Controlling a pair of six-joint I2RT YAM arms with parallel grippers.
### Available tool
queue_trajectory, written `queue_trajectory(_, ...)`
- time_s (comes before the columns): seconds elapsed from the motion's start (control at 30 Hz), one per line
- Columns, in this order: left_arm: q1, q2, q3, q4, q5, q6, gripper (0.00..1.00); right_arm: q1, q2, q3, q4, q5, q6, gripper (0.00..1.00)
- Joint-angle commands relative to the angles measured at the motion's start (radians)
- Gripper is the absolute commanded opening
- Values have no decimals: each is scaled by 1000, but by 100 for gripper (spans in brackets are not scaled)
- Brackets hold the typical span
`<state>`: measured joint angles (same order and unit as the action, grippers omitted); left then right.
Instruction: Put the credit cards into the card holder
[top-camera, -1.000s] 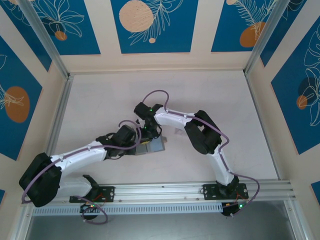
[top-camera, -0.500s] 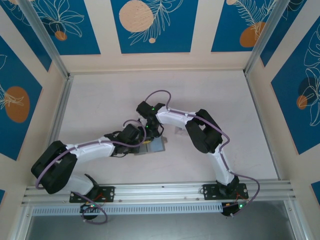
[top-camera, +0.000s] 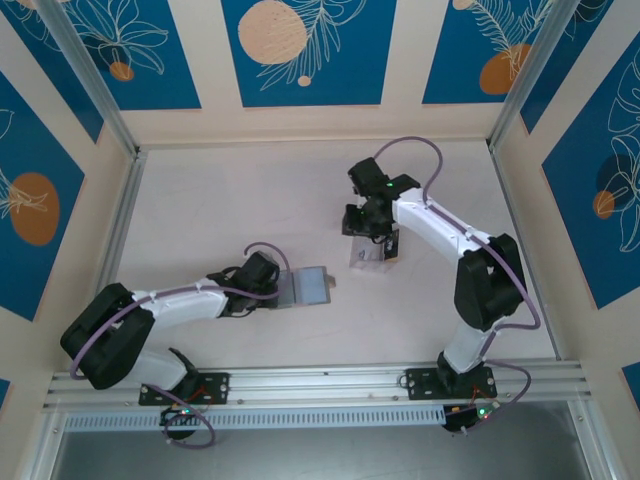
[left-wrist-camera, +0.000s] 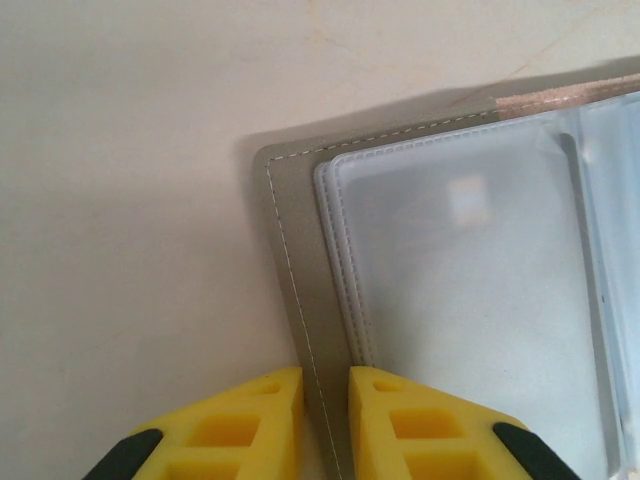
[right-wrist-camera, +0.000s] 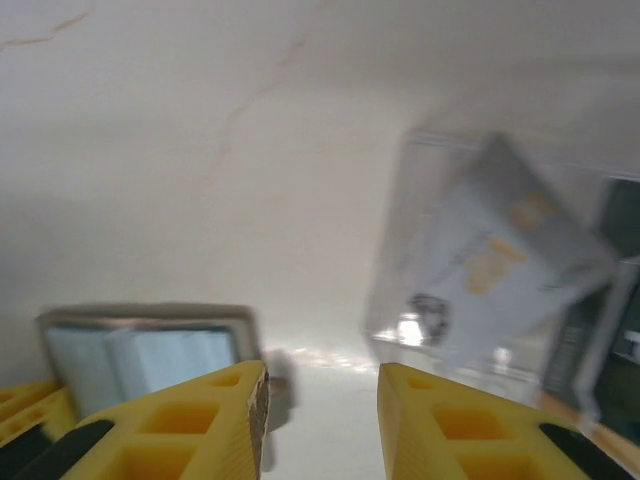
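**benchlurker:** Quick headcount, what's on the tabletop right now?

**me (driving it remotely):** One card holder, one clear sleeve, and two cards I can actually make out through my right wrist cam: a pale card with orange marks and a dark card at the frame's right edge. Both sit at the sleeve, and it's too blurry for me to count any more.

**benchlurker:** Which way is the holder lying?

**me:** Flat and opened up, a bit left of centre, well apart from the sleeve. Its long axis runs left-right in the overhead view, slightly tilted, with the clear pockets facing up and the grey stitched edge toward my left arm. The pale card sits on a diagonal; I can't tell the dark one's axis.

**benchlurker:** And the fingers?

**me:** My left fingers are nearly together, pinching that grey stitched edge. My right fingers are spread with nothing between them, hanging well above the table, to the left of the sleeve.
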<state>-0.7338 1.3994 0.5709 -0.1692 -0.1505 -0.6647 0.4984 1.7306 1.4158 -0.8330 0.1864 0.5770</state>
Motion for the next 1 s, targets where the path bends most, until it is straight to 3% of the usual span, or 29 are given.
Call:
queue_trajectory(0.0,7,36,-34,-50,15,-4,18,-20,0,-53,-46,78,35,36)
queue_trajectory(0.2,7,35,-37,-50,22,-8,18,-44,-40,-129,-21,112,73,38)
queue_trajectory(0.43,7,33,-32,-55,28,-13,18,-78,-34,-159,47,53,59,39)
queue_trajectory(0.97,7,17,-17,-84,22,-12,17,-109,38,-155,144,-52,46,30)
